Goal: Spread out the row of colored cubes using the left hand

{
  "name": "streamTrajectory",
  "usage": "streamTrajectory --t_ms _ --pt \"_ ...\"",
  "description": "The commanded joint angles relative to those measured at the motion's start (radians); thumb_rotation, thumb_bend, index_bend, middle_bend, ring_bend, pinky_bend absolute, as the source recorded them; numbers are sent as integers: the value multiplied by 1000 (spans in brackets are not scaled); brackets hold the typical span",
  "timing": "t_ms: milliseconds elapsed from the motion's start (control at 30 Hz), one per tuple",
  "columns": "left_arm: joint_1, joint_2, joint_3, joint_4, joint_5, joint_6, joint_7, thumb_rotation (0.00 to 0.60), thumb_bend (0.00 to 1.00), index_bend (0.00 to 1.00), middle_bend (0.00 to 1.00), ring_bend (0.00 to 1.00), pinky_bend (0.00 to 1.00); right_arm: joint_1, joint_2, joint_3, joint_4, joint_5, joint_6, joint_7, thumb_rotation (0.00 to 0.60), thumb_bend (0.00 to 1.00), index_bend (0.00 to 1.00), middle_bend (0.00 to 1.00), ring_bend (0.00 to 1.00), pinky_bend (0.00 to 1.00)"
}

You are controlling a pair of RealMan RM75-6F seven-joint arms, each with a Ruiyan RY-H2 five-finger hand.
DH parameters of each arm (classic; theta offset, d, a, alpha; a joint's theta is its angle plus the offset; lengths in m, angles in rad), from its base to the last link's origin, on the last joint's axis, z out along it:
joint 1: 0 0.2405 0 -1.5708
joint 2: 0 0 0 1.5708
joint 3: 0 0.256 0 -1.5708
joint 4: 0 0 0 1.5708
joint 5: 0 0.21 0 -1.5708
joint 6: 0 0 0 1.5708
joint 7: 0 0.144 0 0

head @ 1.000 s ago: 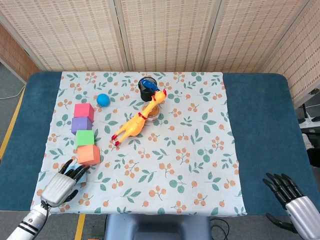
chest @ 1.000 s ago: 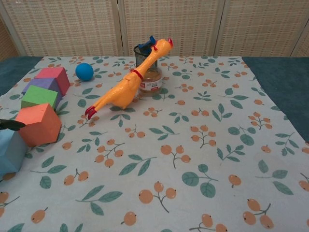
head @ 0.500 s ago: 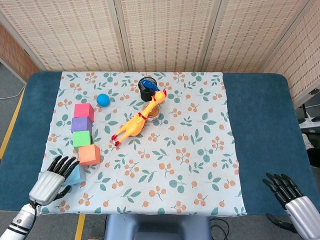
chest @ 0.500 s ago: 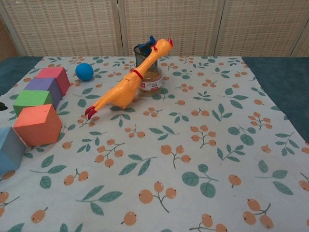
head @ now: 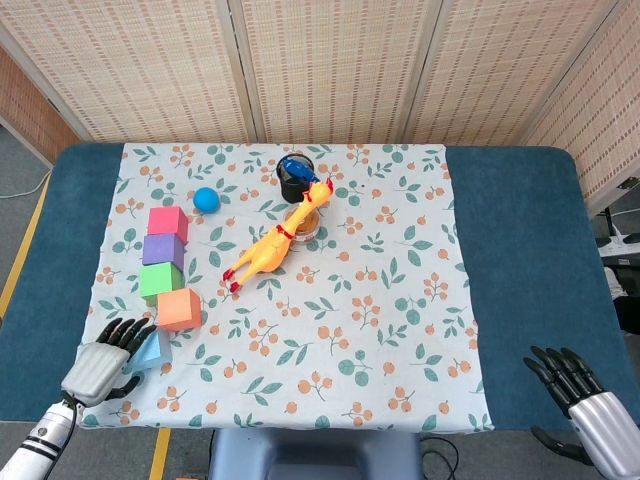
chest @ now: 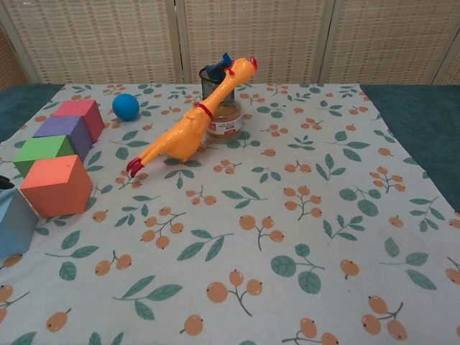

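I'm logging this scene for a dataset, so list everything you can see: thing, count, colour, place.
Pink foam cube: 1, pink, far end of row.
Purple foam cube: 1, purple, next.
Green foam cube: 1, green, third.
Orange foam cube: 1, orange, fourth.
Light blue foam cube: 1, blue, nearest, at left hand.
Blue ball: 1, right of the pink cube.
Rubber chicken: 1, yellow, leaning on jar.
Glass jar: 1, centre.
Black mesh cup: 1, behind jar.
Floral tablecloth: 1, white.
Left hand: open.
Right hand: open, near right corner.

Head view: high, looking steeply down, whole table [head: 520, 250]. Chest view: low, close, facing forward. Shared: floral cloth [head: 330, 330].
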Motion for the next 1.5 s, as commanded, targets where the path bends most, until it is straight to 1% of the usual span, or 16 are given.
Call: streamTrajectory --t_ms 33,167,267,367,467,533,667,800,867,967,1067,1200,1300,1367,1433,1500 --pt "-13 4 -3 -12 -21 -27 3 600 350 0 0 6 17 0 0 0 0 0 1 -1 600 112 0 0 0 0" --pt "-21 -8 -16 4 -48 -45 15 600 341 0 0 68 19 0 2 -2 0 -2 1 2 600 112 0 0 0 0" --pt "-18 -31 -25 29 -38 -21 -7 600 342 0 4 209 24 -1 3 -1 0 -2 5 4 600 113 0 0 0 0" --pt "-15 -51 -23 68 -1 12 -59 600 355 0 95 367 57 -1 3 -2 0 -2 4 4 600 113 0 0 0 0" --pt "-13 -68 -25 106 22 40 -108 600 353 0 251 481 78 0 2 -3 -1 -3 0 3 600 113 0 0 0 0" --pt "-10 -76 -30 126 27 59 -125 600 354 0 310 522 91 0 2 -3 -1 -1 -1 2 600 113 0 0 0 0" --pt "0 -74 -37 143 26 87 -145 600 355 0 350 561 121 -1 2 -2 -2 -1 1 0 600 113 0 0 0 0" --pt "14 -43 -55 149 -11 103 -138 600 355 0 348 562 125 0 2 -3 -1 -1 -2 -2 600 113 0 0 0 0" --pt "25 -33 -75 167 -61 104 -111 600 353 0 354 557 127 0 2 -3 -2 -1 -2 -4 600 113 0 0 0 0" --pt "31 -23 -101 182 -149 61 -94 600 352 0 346 525 129 -1 1 -3 -1 -3 -3 -9 600 112 0 0 0 0" --pt "32 -18 -116 185 -209 19 -101 600 352 0 328 500 137 -1 1 -3 -2 -3 -3 -12 600 112 0 0 0 0" --pt "31 -14 -117 184 -227 2 -95 600 351 0 312 459 152 -2 1 -3 -3 -2 -2 -14 600 113 0 0 0 0" --pt "35 -2 -115 170 -254 -18 -67 600 351 0 265 349 162 -2 1 -2 -2 -1 -2 -16 600 113 0 0 0 0" --pt "32 24 -103 120 -241 -41 -94 600 351 0 219 256 162 -1 1 -2 -2 -1 -2 -14 600 113 0 0 0 0" --pt "29 37 -97 100 -224 -42 -100 600 350 0 164 171 153 -1 2 -2 0 0 -3 -12 600 113 0 0 0 0" --pt "29 43 -95 85 -211 -38 -107 600 348 0 124 113 136 -1 2 -2 1 -1 -2 -10 600 113 0 0 0 0"
